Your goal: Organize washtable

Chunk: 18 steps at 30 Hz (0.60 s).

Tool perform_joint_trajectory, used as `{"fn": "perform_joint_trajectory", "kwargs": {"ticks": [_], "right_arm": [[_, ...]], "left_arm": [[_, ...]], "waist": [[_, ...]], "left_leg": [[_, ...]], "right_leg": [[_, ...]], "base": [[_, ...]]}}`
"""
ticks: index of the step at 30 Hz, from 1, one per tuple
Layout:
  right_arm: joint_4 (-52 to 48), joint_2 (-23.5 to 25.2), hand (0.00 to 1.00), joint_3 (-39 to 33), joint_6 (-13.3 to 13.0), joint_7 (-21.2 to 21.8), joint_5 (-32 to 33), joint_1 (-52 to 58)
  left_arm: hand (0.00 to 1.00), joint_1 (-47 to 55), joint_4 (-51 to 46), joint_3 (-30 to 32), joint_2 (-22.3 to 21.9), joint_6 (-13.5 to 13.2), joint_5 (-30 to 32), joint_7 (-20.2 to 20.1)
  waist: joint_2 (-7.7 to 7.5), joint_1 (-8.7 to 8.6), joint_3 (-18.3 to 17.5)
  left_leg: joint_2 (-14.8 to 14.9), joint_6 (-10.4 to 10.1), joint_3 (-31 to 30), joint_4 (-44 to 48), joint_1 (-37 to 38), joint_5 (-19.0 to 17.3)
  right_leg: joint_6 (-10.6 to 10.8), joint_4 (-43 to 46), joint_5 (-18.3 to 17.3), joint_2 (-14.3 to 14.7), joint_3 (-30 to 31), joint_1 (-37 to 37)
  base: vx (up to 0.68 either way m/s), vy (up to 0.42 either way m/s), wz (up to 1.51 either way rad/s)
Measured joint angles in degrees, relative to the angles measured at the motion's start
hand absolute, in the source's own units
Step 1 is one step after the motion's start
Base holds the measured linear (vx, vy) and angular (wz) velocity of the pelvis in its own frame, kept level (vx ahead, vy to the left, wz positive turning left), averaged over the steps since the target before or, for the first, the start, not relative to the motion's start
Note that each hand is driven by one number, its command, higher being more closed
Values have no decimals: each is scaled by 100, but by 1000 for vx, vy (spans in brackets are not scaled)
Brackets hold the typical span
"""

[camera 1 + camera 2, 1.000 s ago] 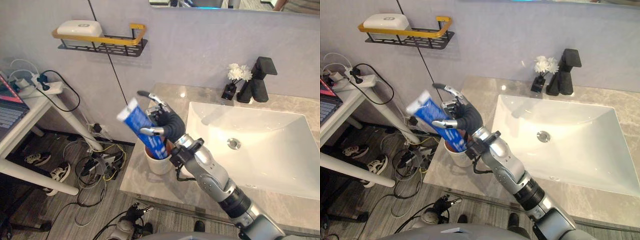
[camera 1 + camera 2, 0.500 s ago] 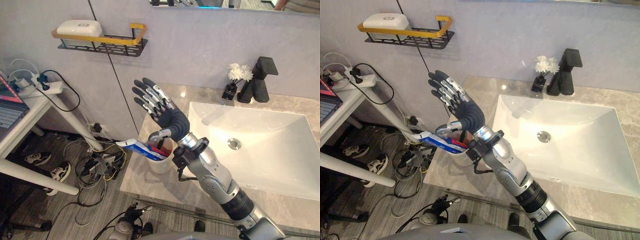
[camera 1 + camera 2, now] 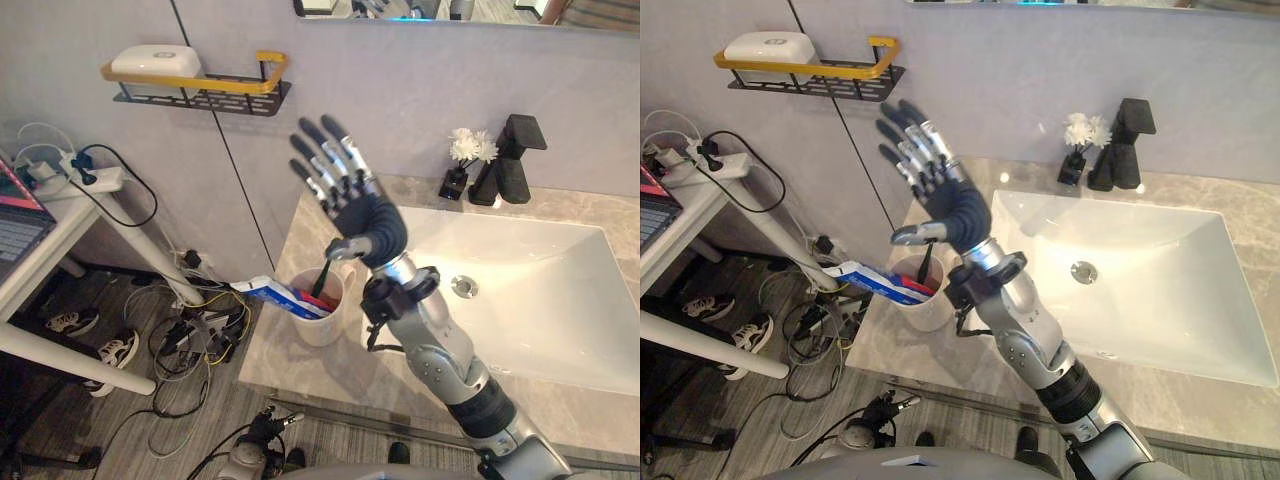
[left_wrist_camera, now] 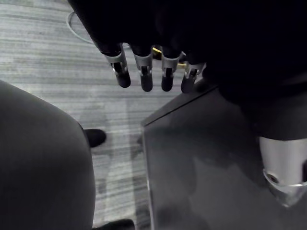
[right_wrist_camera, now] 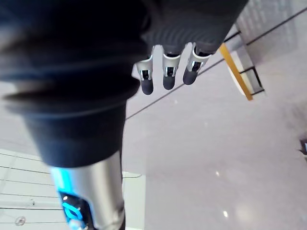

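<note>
Left eye view, right robot hand (image 3: 362, 215): stood high above the cup, fingers straight and fanned apart, thumb out to one side, nothing in its grasp
Left eye view, cup (image 3: 322, 318): white, upright on the tabletop (image 3: 290, 355), near the front left corner and just left of the sink (image 3: 540, 300)
Left eye view, toothpaste tube (image 3: 280, 296): blue and white, one end down inside the cup, the rest tilted low over the rim and jutting out past the tabletop's left edge
Left eye view, dark handle (image 3: 320, 282): leaned in the cup beside the tube; too small to tell what it belonged to
Right eye view, faucet (image 3: 1125, 140): black, at the back of the tabletop behind the sink
Right eye view, flowers (image 3: 1080, 130): white, in a small dark vase just beside the faucet
Right eye view, wall shelf (image 3: 840, 75): black with a yellow rail, fixed to the wall just above and left of the raised hand's fingertips
Right eye view, soap (image 3: 765, 45): white, lay on the shelf's left part
Right eye view, side table (image 3: 685, 215): white, stood left of the tabletop with a power strip (image 3: 680, 160) on it
Left wrist view, left robot hand (image 4: 142, 72): hung low over the grey plank floor (image 4: 48, 62), fingers straight in a row, loose and empty
Right wrist view, fingers (image 5: 165, 72): straight, pointed at the grey wall, holding nothing, the shelf's yellow rail beyond them
</note>
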Motion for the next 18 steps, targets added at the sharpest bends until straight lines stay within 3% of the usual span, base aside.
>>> {"fn": "perform_joint_trajectory", "kwargs": {"ticks": [4, 10, 15, 18], "right_arm": [[-202, 3, 0, -748, -233, -195, 387, 62], [-914, -14, 0, -2185, -846, -569, 380, 654], [-1393, 11, 0, -3981, -1188, -1078, 140, 1512], [-1343, 88, 0, -5385, -1223, -1750, -434, 1948]], "left_arm": [[0, -5, 20, -8, 0, 0, 8, 18], [0, -136, 342, 229, 29, 5, 159, 36], [0, -141, 465, 431, 204, 18, 492, 43], [0, -110, 456, 447, 220, 14, 549, 57]], "waist": [[3, -22, 2], [21, -130, 2], [33, -348, -1], [64, -485, -12]], "left_leg": [[-1, 16, 73, -7, 47, -10], [2, 40, 201, -20, 95, -25], [7, 41, 484, -89, 134, -32], [7, 35, 594, -130, 136, -35]], "right_leg": [[2, 19, 1, 0, 65, 1], [2, 18, 1, 8, 144, -9], [20, 18, 36, 35, 393, -149], [23, 14, 56, 52, 505, -233]], "base": [[6, 5, -8], [5, 2, -8], [14, 10, -24], [14, 6, -17]]}}
